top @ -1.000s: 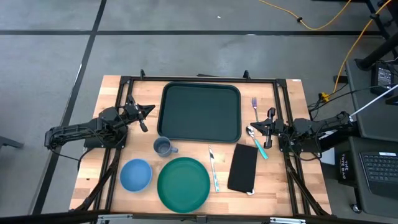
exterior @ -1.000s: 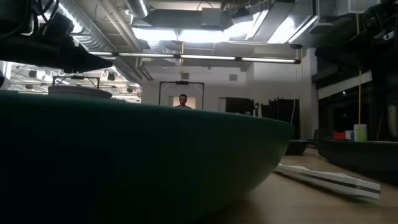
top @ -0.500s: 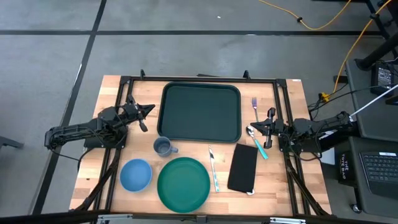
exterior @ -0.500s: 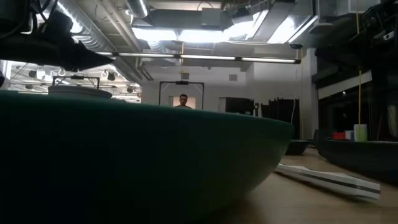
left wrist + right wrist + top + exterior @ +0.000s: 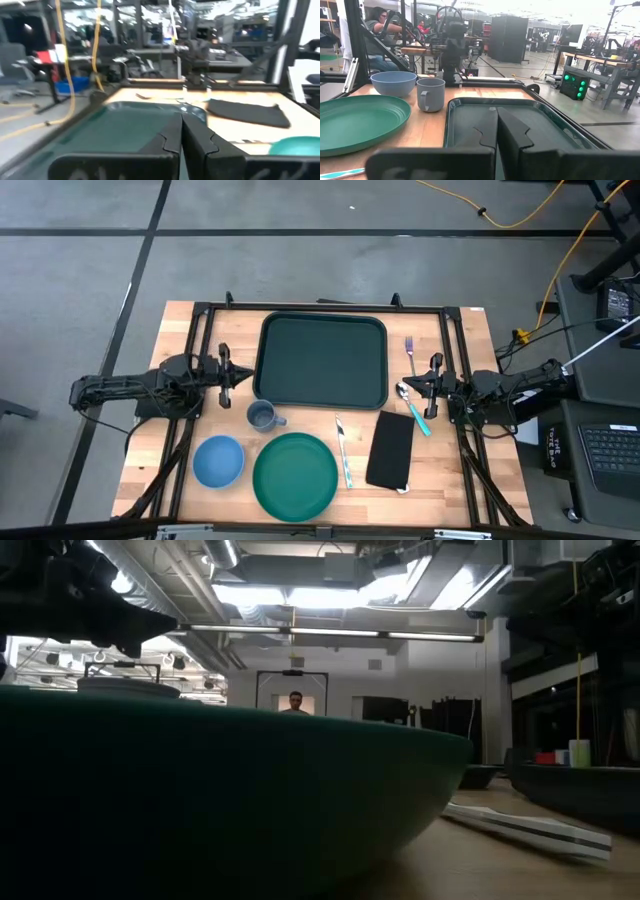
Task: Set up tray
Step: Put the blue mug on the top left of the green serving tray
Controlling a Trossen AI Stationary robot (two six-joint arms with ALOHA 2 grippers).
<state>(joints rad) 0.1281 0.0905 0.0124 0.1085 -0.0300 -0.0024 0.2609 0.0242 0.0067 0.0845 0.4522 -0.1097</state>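
- Tray: big dark green rectangular plastic, rounded corners, raised rim. Lies flat at far-centre of the wooden table, between the two arms; nothing on it yet.
- Handling, my guess: stiff, light, smooth so prob. a bit slippery. Too wide for one pincer across it, so the rim lip is the only real hold, best at the short sides nearest each arm. Likely it won't need lifting; it's the base the other items go onto.
- Left gripper: just beside tray's left edge, not touching that I can see, fingers pressed together, holding nothing. Arm stretched low and roughly level across the table's left side, pointing at the tray. Wrist view shows its closed fingers aimed over the tray.
- Right gripper: near tray's right edge, over the spoon area, pressed together too, empty. Arm comes in level from the right, waiting.
- Still off the tray: green plate, blue bowl, grey-blue mug just by the tray's near-left corner, fork, black napkin, light utensil between plate and napkin.
- Setup looks not yet begun.
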